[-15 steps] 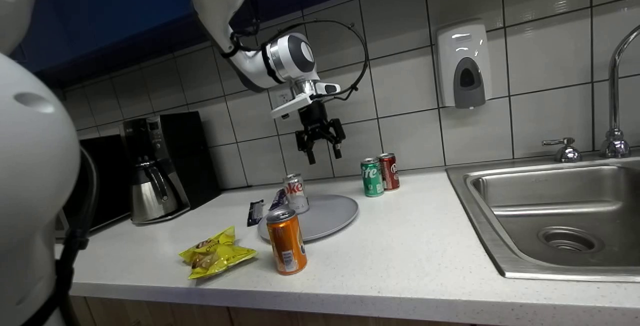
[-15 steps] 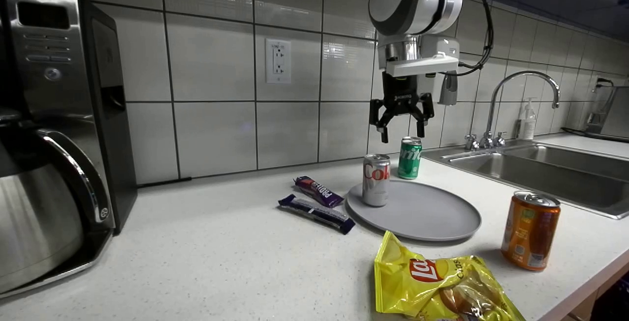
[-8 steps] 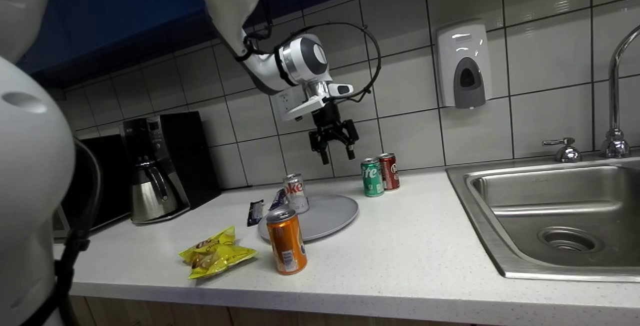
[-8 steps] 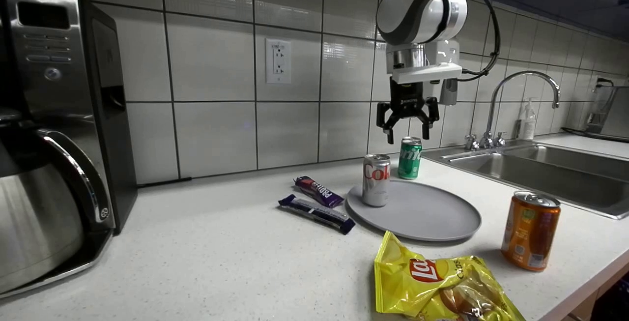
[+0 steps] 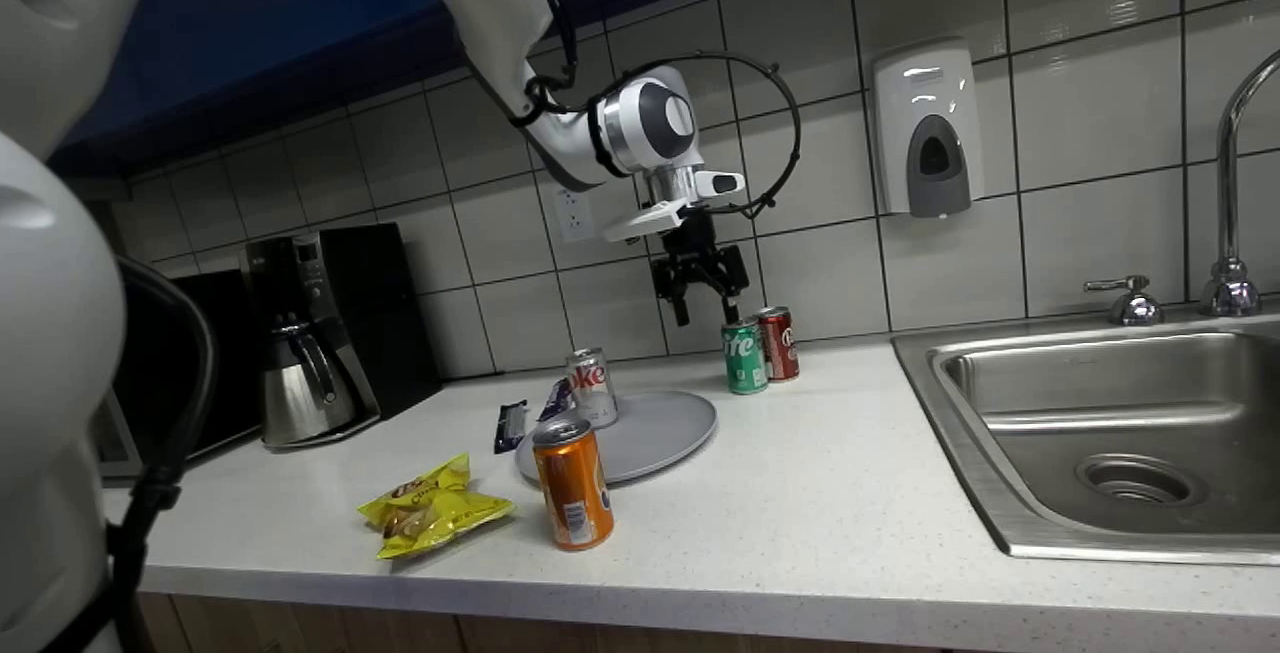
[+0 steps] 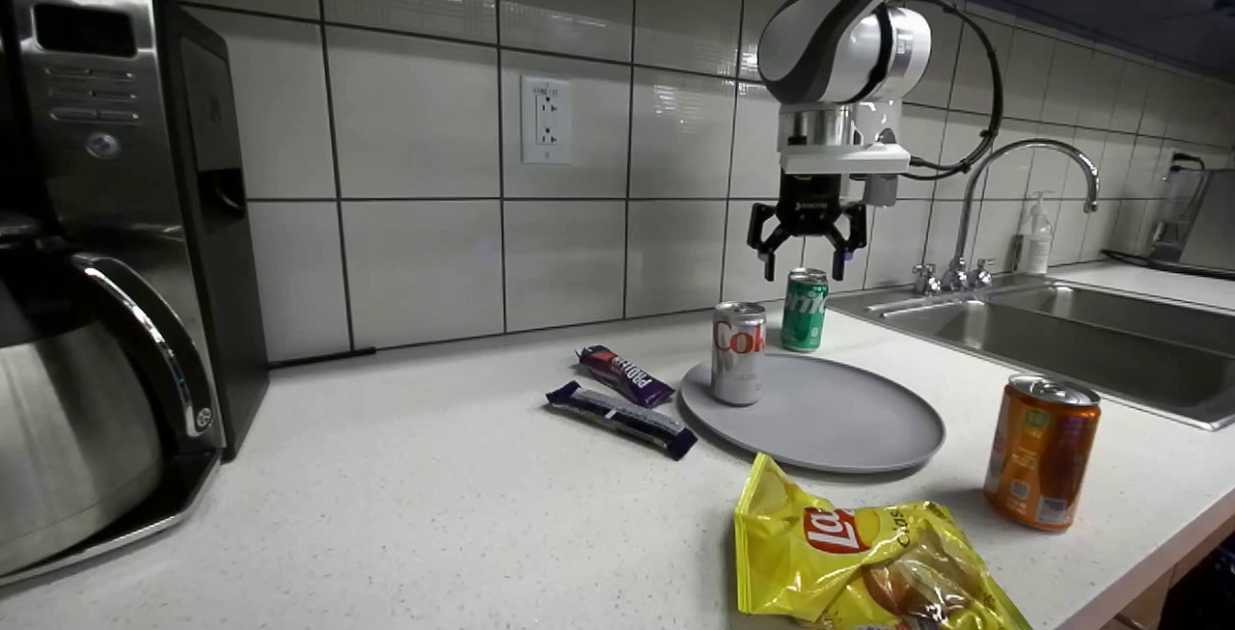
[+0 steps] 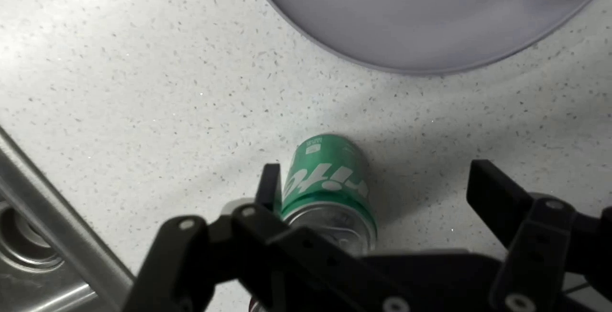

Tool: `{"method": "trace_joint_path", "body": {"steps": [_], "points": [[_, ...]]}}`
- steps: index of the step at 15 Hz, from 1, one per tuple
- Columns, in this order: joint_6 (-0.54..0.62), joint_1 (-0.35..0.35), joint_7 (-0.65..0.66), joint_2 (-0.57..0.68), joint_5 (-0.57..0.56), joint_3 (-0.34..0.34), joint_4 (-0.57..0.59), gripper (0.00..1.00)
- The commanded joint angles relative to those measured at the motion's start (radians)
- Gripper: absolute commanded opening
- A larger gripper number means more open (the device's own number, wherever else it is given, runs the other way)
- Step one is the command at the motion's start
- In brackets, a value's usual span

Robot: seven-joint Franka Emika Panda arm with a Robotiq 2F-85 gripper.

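My gripper (image 5: 706, 313) is open and empty, pointing down above the counter; it also shows in an exterior view (image 6: 804, 268) and in the wrist view (image 7: 376, 180). It is nearest to a green Sprite can (image 5: 745, 363), which stands upright on the counter (image 6: 804, 314). In the wrist view the can (image 7: 327, 173) appears between the fingers, close to the left finger, which partly covers its top. The fingers look higher than the can; contact is not visible. A dark red can (image 5: 779, 345) stands beside the Sprite can. A silver Coke can (image 6: 739, 360) stands on a grey plate (image 6: 849, 418).
An orange can (image 5: 573, 483) and a yellow chip bag (image 6: 849, 553) lie nearer the counter's front edge. Two wrapped bars (image 6: 622, 418) lie by the plate. A coffee maker (image 5: 330, 333) stands at one end, a steel sink (image 5: 960, 433) at the other. A tiled wall is behind.
My gripper has moved sideways toward the Sprite can, rightward in both exterior views, staying open. The cans, plate, bars and chip bag have not moved.
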Motion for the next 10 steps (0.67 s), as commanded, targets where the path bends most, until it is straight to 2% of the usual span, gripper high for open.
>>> {"method": "trace_joint_path", "body": {"steps": [1,10], "points": [[0.022,-0.016,0.024,0.022,0.051,0.009,0.038,1.0],[0.028,-0.024,0.058,0.019,0.072,-0.008,0.042,1.0]]}}
